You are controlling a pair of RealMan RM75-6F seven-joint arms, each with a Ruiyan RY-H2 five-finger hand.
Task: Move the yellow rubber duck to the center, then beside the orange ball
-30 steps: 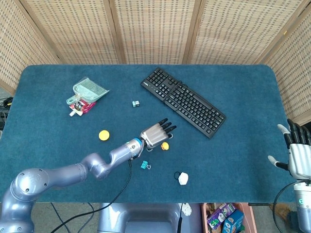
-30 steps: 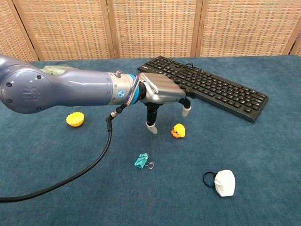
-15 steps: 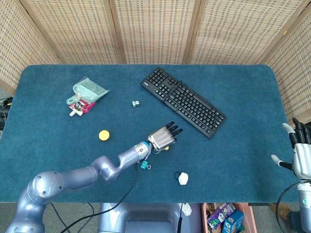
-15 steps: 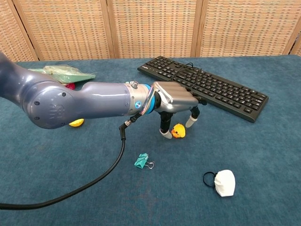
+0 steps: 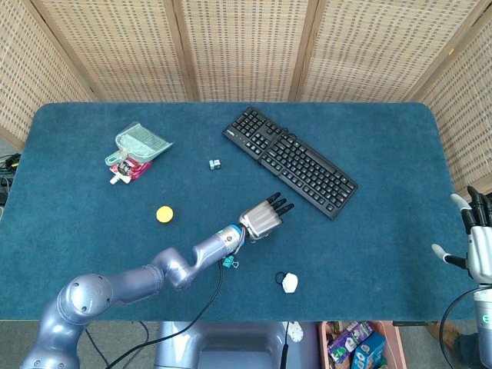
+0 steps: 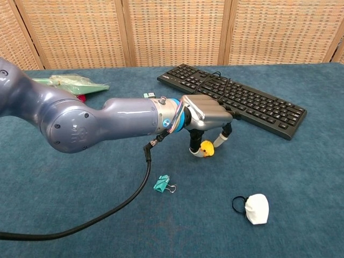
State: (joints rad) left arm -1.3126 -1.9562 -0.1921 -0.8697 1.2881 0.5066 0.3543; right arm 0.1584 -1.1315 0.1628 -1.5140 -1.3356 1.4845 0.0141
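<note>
L hand [image 6: 207, 115] grasping duck [image 6: 207, 149] on table; R hand [image 5: 478, 244] released, fingers apart. No legible writing.

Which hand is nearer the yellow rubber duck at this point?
Left. The left hand is right over the yellow rubber duck, with fingers down on either side of it. The right hand hangs at the table's far right edge, well away from the duck.
</note>
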